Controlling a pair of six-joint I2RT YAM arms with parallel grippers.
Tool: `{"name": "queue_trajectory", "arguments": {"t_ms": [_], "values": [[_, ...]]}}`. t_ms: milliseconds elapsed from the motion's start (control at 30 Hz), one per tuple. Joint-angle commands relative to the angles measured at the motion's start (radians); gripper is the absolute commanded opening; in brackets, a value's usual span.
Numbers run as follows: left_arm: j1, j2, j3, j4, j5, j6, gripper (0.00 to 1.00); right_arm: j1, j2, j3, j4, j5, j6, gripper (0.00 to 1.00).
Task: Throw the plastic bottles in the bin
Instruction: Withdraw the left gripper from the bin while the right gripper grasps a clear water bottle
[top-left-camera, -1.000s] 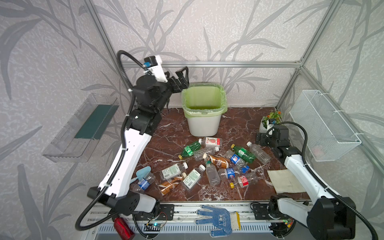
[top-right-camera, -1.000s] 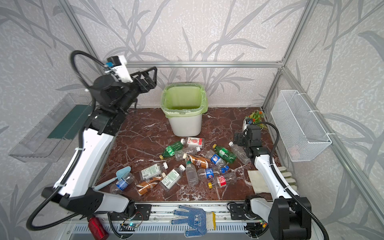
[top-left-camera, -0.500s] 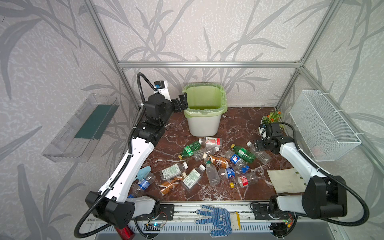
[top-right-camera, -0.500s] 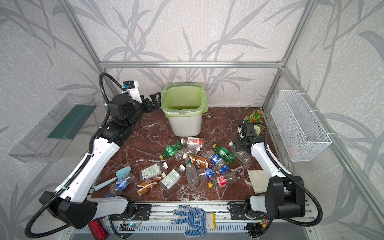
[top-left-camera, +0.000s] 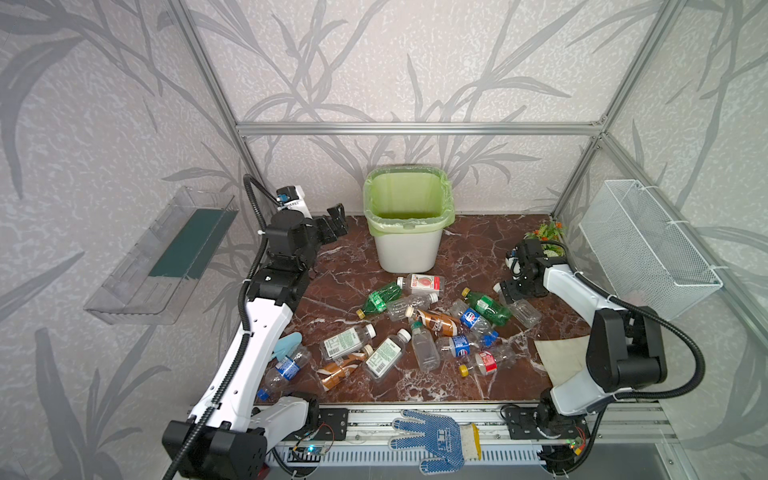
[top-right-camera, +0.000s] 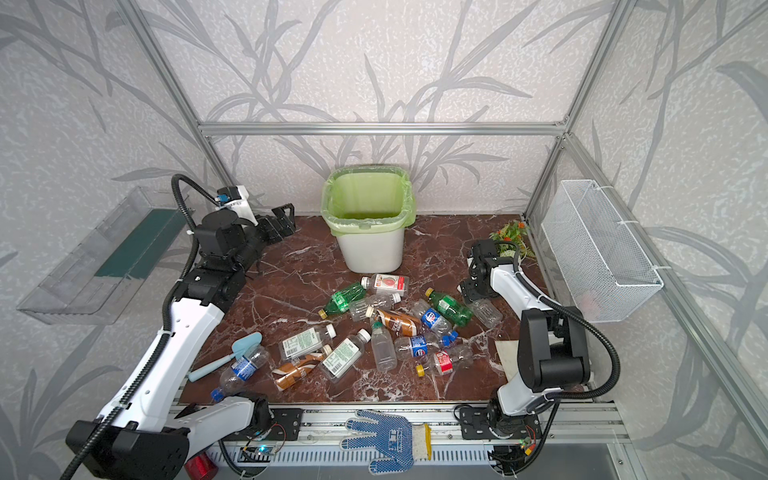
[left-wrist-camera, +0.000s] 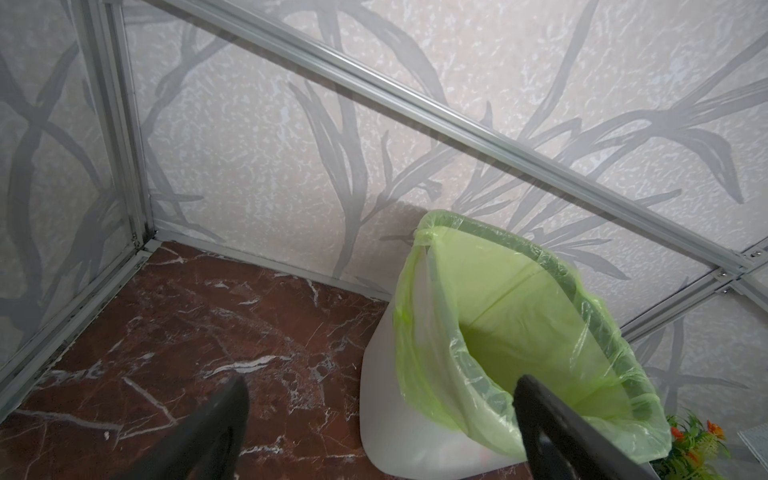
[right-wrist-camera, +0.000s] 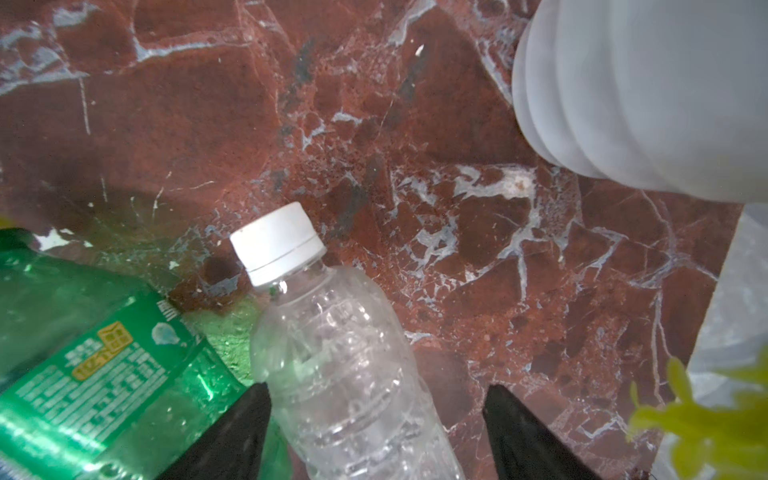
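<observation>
While the left gripper (top-left-camera: 337, 219) hung off the table (top-left-camera: 340, 286) near the left side of the bin (top-left-camera: 409, 255), its jaws stood spread wide with nothing between them. Its wrist view showed both fingers (left-wrist-camera: 216, 428) apart, with the bin (left-wrist-camera: 384, 415) beyond them, green liner (left-wrist-camera: 519, 316) open at the top. In both top views the bin (top-right-camera: 372, 255) stood upright at the back of the table, by the rear wall.

The right gripper (top-left-camera: 508, 291) was down low at the right end of the heap of bottles (top-left-camera: 424, 351). In its wrist view the jaws were partly spread and straddled a clear bottle (right-wrist-camera: 345, 353) with a white cap, lying on its side. One finger (right-wrist-camera: 245, 432) sat against or just beside the bottle's flank; the other stood clear of it, marble showing in the gap, so the bottle was not pinched. A green bottle (right-wrist-camera: 104, 365) lay right against the clear one on the first finger's side.

The other bottles lay on their sides across the middle of the table, in front of the bin and outside it; the nearest, a red-labelled bottle (top-left-camera: 419, 284), lay just before its base. A plant (top-left-camera: 548, 235) stood in the far right corner behind the right gripper, and a wire basket (top-left-camera: 648, 245) hung on the right wall.
</observation>
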Motion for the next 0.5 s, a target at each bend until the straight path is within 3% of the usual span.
{"name": "queue_trajectory", "arguments": {"t_ms": [0,467], "values": [[0.012,-0.032,-0.017,-0.026,0.018,-0.013,0.99,0.007,0.027,0.032,-0.074,0.015,-0.014,0.82],[0.032,-0.036,-0.060,-0.047,-0.009,-0.019,0.99,0.007,0.137,0.073,-0.112,-0.001,-0.021,0.82]]}}
